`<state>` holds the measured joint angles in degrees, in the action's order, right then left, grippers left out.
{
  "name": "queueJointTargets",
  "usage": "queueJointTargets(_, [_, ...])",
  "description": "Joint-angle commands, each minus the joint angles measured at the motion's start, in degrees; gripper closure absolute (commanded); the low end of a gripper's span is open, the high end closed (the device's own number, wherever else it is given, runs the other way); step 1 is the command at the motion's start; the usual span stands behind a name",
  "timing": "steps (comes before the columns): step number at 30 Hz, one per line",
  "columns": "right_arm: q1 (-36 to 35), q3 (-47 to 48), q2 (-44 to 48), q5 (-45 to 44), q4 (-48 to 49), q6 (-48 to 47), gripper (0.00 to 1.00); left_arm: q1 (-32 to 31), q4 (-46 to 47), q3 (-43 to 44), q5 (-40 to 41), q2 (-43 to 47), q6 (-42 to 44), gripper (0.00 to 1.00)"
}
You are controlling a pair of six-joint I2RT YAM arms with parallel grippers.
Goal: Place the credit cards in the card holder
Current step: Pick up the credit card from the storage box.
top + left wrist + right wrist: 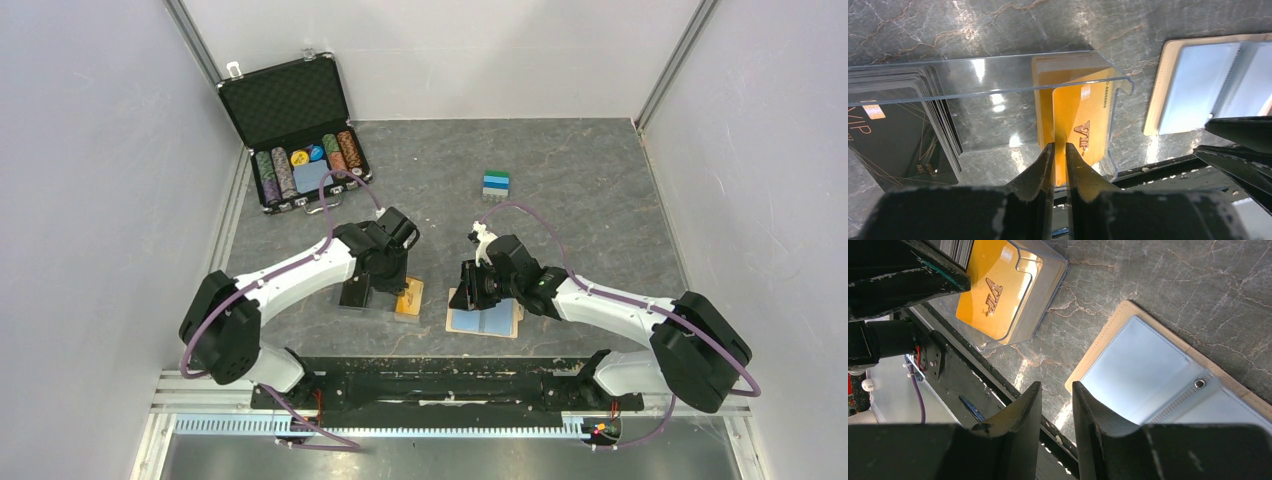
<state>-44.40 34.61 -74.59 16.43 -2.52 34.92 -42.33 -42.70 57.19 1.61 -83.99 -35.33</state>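
Gold card: we judge it light, stiff, slick; best pinched at its near edge. Lies in clear tray, card holder at 3 o'clock. Left fingers nearly together, grip unclear; right fingers apart, empty.

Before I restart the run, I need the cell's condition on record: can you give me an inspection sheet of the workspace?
Surface: dark marbled tabletop; no spills seen.
Job's things: card holder lying open near the front edge; gold cards and black cards in a clear box.
Clutter: open chip case; small coloured stack.
Hands: left hand nearly closed at a gold card's edge, grip unclear; right hand open, empty, beside the holder.
Cables: purple cables loop off both arms.
Surroundings: grey walls; nothing else seen.
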Motion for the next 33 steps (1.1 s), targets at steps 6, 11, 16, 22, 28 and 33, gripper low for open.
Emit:
queueJointTargets(6, [-0.3, 2.4, 0.0, -1.2, -0.1, -1.0, 0.69, -0.7, 6.0, 0.8, -6.7, 2.3, -2.6, 0.81])
queueJointTargets(11, [-0.2, 2.4, -0.1, -1.2, -0.1, -1.0, 0.69, -0.7, 7.7, 0.0, -8.7, 3.1, -3.3, 0.82])
queueJointTargets(16, [-0.2, 2.4, -0.2, -1.3, -0.2, -1.1, 0.69, -0.7, 8.5, -0.2, -9.3, 3.2, -3.8, 0.82])
queueJointTargets(22, [-0.2, 2.5, -0.1, -1.5, -0.5, -1.3, 0.69, -0.7, 8.4, -1.0, -9.2, 0.8, -3.9, 0.82])
queueJointTargets(28, [-0.2, 2.9, 0.3, -2.0, -1.3, -1.8, 0.69, -0.7, 6.9, -2.0, -7.4, -0.1, -3.6, 0.89])
queueJointTargets(33, [-0.1, 3.2, 1.6, -3.0, -2.1, -2.2, 0.69, -0.7, 6.1, -2.2, -6.4, 2.3, -3.6, 0.98])
